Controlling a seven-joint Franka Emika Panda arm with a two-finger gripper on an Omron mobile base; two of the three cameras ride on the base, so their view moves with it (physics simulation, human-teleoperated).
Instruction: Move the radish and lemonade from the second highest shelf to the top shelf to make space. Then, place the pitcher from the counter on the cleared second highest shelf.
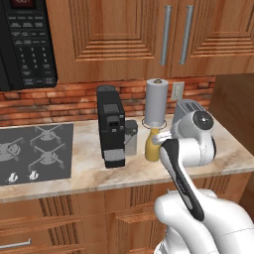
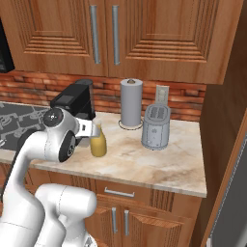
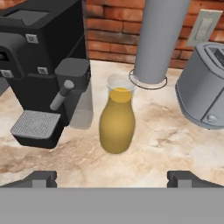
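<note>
Hand view: coffee machine (image 3: 41,65) at left, pitcher (image 3: 116,118) mid-counter, paper towel roll (image 3: 157,39) behind it by the brick wall, toaster (image 3: 204,87) at right. Bare counter (image 3: 153,153) lies between pitcher and gripper (image 3: 112,178); jaws spread wide, holding nothing, tips short of the pitcher on either side. Left base view adds the stovetop (image 1: 34,154) at the counter's left end and a microwave (image 1: 25,42) above. Right base view shows open worktop to the counter's right edge, past the toaster
</note>
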